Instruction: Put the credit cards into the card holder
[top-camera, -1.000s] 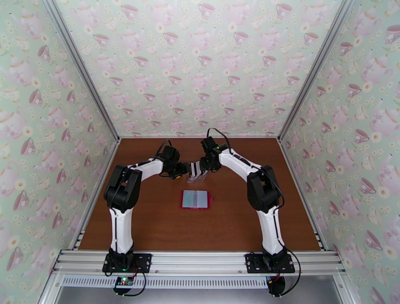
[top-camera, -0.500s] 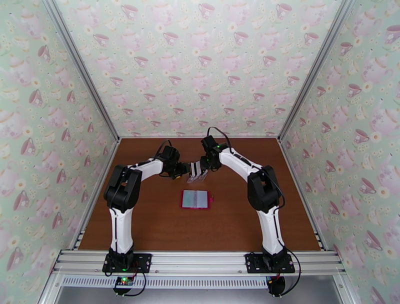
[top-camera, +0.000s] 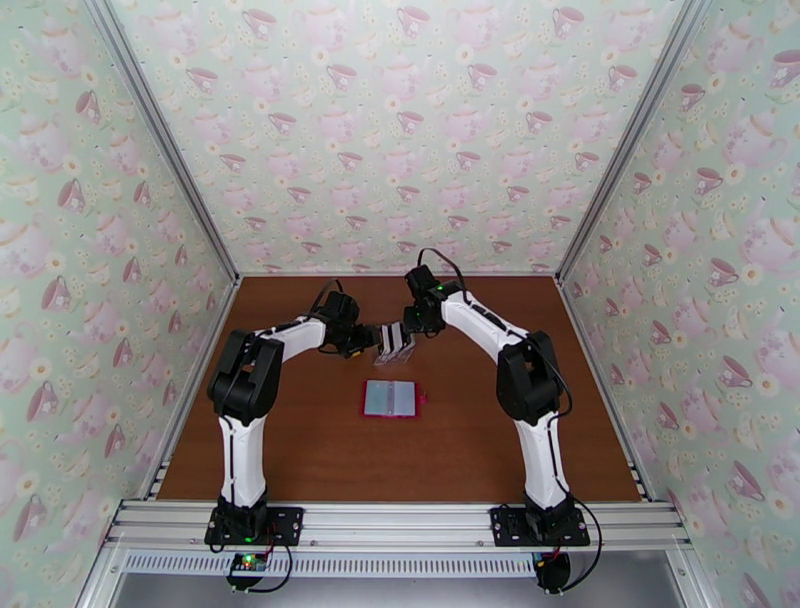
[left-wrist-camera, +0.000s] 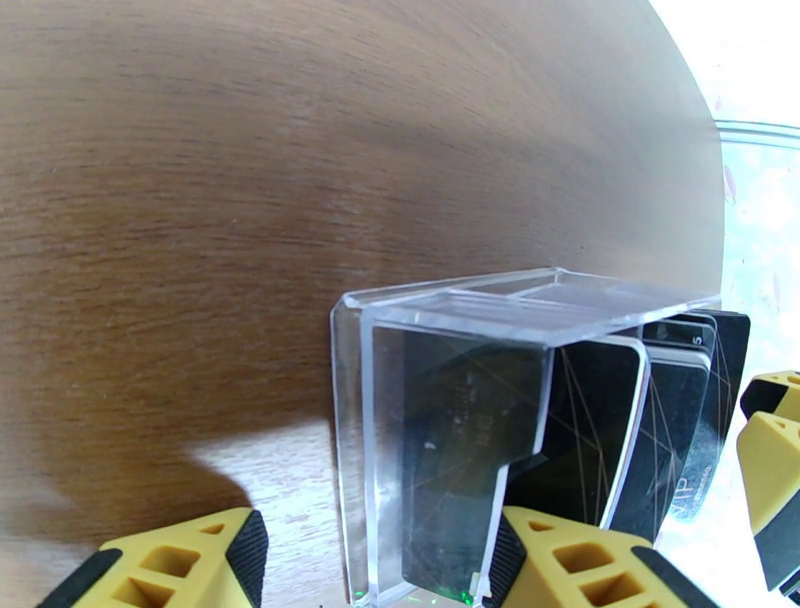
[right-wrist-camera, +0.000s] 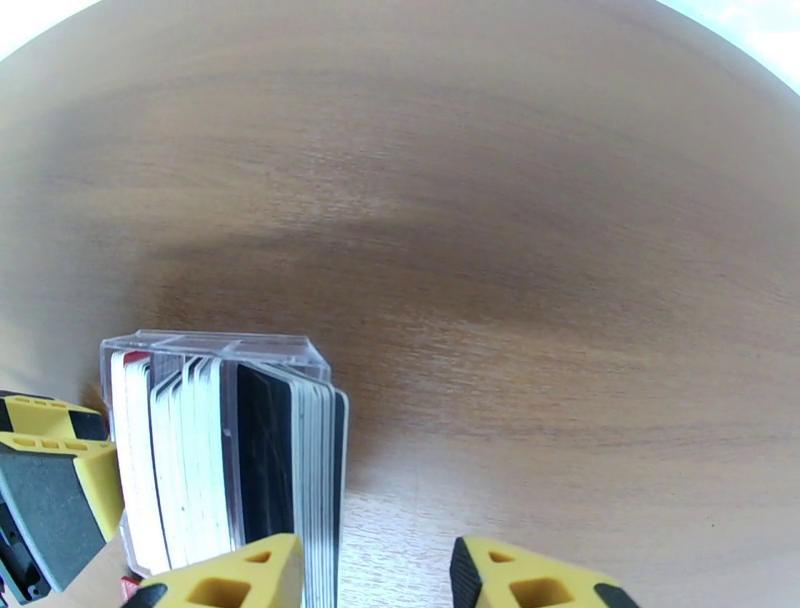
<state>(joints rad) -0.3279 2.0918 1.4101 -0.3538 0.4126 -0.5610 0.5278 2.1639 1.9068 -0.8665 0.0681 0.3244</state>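
The credit cards (right-wrist-camera: 230, 465) stand on edge, black and white, packed in a clear plastic rack (left-wrist-camera: 440, 440) at mid-table (top-camera: 393, 342). My left gripper (left-wrist-camera: 370, 560) is open at the rack's left end, its fingers (left-wrist-camera: 180, 560) straddling the end wall with a gap. From the right, my right gripper (right-wrist-camera: 375, 575) is open over the stack's outer end, and the outermost card (right-wrist-camera: 335, 480) lies just inside one finger (right-wrist-camera: 230, 575). The card holder (top-camera: 390, 399) lies open on the table nearer the arms, pale pockets up, untouched.
Brown wooden table (top-camera: 480, 440) with patterned walls on three sides. In the top view both grippers (top-camera: 372, 341) (top-camera: 410, 335) meet at the rack. A metal rail (top-camera: 400, 525) carries the arm bases at the near edge.
The right gripper's jaws have narrowed a little and its wrist has shifted slightly toward the back. The left arm, rack and card holder stay put.
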